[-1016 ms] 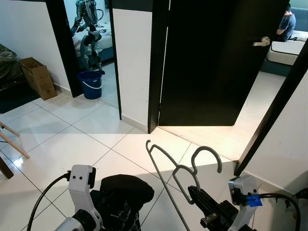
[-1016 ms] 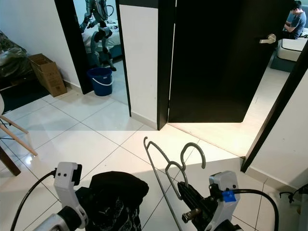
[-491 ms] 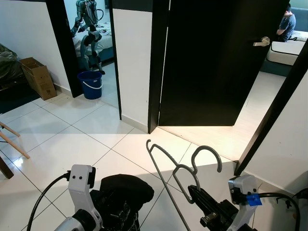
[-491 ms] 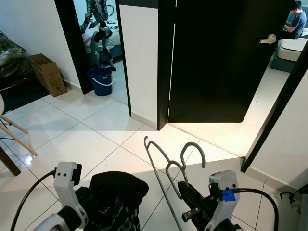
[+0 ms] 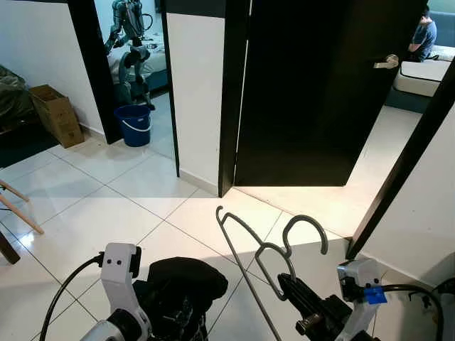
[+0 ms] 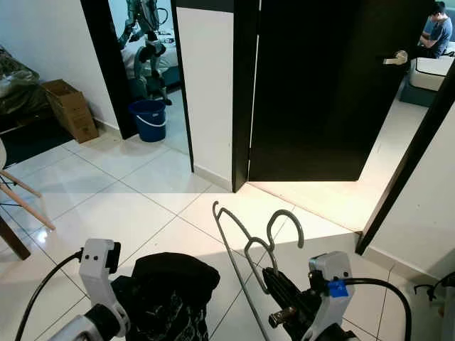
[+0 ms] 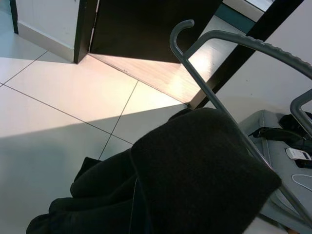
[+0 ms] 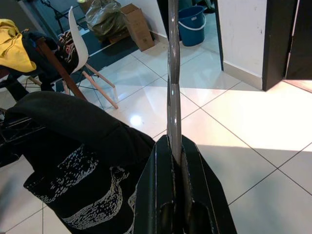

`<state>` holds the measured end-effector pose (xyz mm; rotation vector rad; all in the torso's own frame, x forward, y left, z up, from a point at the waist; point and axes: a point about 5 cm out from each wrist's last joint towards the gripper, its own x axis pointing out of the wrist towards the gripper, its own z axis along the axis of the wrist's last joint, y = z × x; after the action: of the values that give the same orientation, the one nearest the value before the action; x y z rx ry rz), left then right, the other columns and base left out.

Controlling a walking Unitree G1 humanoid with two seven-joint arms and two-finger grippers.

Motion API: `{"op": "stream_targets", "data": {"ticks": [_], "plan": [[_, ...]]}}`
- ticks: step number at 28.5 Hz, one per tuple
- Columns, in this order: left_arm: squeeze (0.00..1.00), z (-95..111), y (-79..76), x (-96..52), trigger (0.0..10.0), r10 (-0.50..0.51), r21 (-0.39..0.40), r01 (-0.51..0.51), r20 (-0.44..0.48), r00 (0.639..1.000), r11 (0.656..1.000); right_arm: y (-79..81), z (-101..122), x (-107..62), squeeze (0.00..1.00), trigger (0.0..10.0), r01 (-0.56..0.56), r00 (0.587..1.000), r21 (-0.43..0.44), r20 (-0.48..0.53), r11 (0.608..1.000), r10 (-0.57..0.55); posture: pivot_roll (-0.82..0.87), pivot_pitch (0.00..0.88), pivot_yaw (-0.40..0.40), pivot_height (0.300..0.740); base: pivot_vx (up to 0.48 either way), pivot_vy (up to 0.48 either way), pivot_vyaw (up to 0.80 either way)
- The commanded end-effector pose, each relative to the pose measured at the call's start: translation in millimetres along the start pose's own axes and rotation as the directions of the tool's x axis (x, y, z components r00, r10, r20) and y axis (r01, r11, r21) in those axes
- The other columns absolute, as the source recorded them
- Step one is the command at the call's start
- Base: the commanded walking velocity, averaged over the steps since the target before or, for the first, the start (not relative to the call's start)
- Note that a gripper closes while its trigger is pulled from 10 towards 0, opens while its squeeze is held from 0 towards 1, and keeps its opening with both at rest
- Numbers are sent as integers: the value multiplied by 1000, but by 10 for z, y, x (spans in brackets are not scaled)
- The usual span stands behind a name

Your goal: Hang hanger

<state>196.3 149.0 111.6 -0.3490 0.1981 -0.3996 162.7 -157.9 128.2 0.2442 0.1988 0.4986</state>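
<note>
My right gripper (image 6: 274, 278) is pinching the grey wire hanger (image 5: 264, 250).

I see the two black fingers (image 8: 171, 161) squeezed tight on the hanger's thin wire, and the hook curls up just above and past the fingertips. The long side of the hanger sticks out to the left of that hand, over the white tiled floor (image 5: 106, 206). My left gripper (image 5: 163, 312) is down low, covered by a black cloth (image 5: 186, 278) with white marks, so I cannot tell if its fingers are open. The hanger's bar runs just beside that cloth.
</note>
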Motion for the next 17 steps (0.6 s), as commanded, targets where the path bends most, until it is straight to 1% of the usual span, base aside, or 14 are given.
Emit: {"op": "stream_targets", "data": {"ticks": [1,17], "plan": [[0,73,-23,9,10000,-13,5,13,30,999,1000,14,51,-9,0,10000,-6,1000,-8,17,1000,6,-38,0,-43,740,0,0,0],[0,61,-28,10,10000,-17,3,17,26,1000,1000,9,39,-12,0,10000,-7,1000,-8,13,1000,8,-37,0,-45,740,0,0,0]]}}
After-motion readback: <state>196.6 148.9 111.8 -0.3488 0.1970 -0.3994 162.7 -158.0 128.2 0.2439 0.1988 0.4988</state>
